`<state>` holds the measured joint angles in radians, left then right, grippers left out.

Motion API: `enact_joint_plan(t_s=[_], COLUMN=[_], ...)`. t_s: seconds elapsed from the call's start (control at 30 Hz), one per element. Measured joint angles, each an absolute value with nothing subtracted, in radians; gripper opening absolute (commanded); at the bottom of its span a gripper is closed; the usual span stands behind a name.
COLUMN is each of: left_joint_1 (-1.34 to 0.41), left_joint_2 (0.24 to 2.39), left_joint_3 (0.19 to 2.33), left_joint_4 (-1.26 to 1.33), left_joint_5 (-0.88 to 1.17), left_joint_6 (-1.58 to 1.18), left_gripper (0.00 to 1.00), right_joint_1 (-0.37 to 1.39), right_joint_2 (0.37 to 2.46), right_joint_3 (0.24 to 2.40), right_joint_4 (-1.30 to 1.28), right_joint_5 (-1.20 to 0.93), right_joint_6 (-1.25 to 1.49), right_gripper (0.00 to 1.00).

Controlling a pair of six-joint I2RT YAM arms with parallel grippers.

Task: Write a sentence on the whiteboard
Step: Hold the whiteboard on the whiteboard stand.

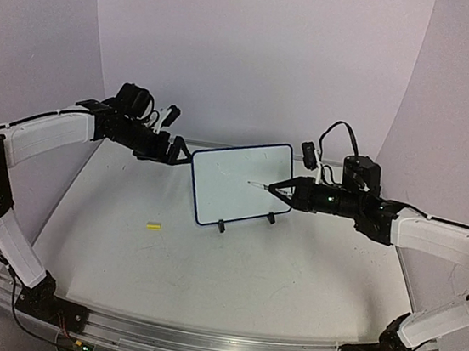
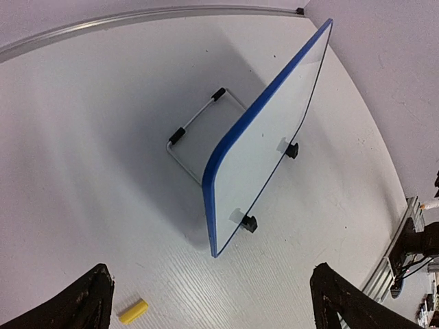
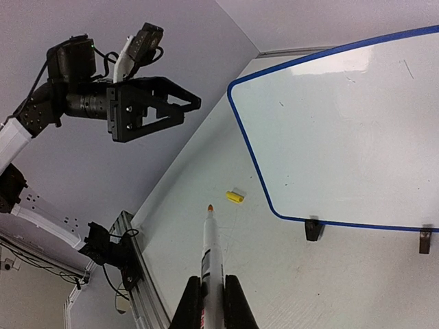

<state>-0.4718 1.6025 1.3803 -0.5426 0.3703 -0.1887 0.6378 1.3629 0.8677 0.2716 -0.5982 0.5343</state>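
The whiteboard (image 1: 234, 194) stands upright on two black clip feet and a wire stand (image 2: 197, 123) at the table's middle. Its face (image 3: 343, 123) looks blank apart from a few faint specks; no sentence shows. My right gripper (image 1: 282, 190) is shut on a white marker (image 3: 211, 253) with an orange tip. In the top view the tip lies over the board's right half; I cannot tell if it touches. My left gripper (image 1: 178, 150) is open and empty, just left of the board's upper left corner. Its fingers (image 2: 82, 301) are clear of the board's blue edge (image 2: 260, 113).
A small yellow marker cap (image 1: 154, 226) lies on the table left of the board, also in the left wrist view (image 2: 133, 310) and the right wrist view (image 3: 235, 197). A metal rail (image 1: 214, 344) runs along the near edge. Flat white walls enclose the back.
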Motion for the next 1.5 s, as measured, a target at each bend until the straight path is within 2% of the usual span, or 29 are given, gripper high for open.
enact_joint_plan(t_s=[0.17, 0.4, 0.5, 0.6, 0.73, 0.8, 1.2, 1.5], left_joint_1=[-0.448, -0.371, -0.372, -0.374, -0.377, -0.377, -0.377, -0.377], left_joint_2=[1.629, 1.744, 1.796, 1.835, 1.873, 1.884, 1.900, 1.907], left_joint_3=[1.408, 1.454, 1.472, 1.499, 1.521, 1.521, 1.522, 1.522], left_joint_4=[-0.503, -0.435, -0.426, -0.427, -0.427, -0.428, -0.447, -0.446], left_joint_5=[0.408, 0.619, 0.696, 0.755, 0.809, 0.818, 0.818, 0.817], left_joint_6=[-0.146, -0.106, -0.093, -0.071, -0.040, -0.031, 0.040, 0.056], left_gripper=[0.99, 0.98, 0.94, 0.83, 0.63, 0.57, 0.27, 0.15], right_joint_1=[0.640, 0.642, 0.642, 0.642, 0.642, 0.642, 0.642, 0.650], right_joint_2=[1.377, 1.465, 1.519, 1.563, 1.605, 1.625, 1.715, 1.768], right_joint_3=[0.893, 0.979, 1.017, 1.046, 1.076, 1.093, 1.173, 1.210], right_joint_4=[0.261, 0.262, 0.263, 0.273, 0.278, 0.284, 0.292, 0.293], right_joint_5=[-0.599, -0.623, -0.648, -0.674, -0.704, -0.716, -0.752, -0.757], right_joint_6=[0.529, 0.511, 0.507, 0.503, 0.497, 0.496, 0.485, 0.480], right_gripper=[0.00, 0.00, 0.00, 0.00, 0.00, 0.00, 0.00, 0.00])
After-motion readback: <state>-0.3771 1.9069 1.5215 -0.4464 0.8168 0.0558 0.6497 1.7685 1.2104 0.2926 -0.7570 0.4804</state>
